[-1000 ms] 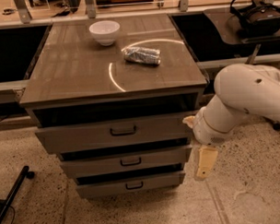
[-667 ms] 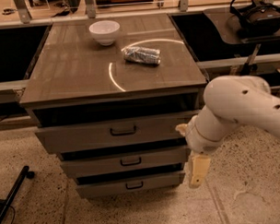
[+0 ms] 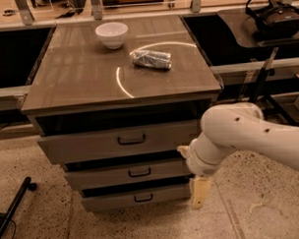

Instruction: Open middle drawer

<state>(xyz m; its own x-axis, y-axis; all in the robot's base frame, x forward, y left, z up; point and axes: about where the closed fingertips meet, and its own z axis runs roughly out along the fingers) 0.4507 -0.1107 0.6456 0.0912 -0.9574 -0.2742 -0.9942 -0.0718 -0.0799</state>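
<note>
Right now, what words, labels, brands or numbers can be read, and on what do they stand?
None can be read.
Crinkled packet on the cabinet top: any print cannot be made out.
White bowl and middle drawer front: plain.
Claw, just below and right of the middle drawer's right end: no marking.

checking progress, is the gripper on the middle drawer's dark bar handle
No, the gripper hangs right of the grey-brown middle drawer, off its handle.
</note>
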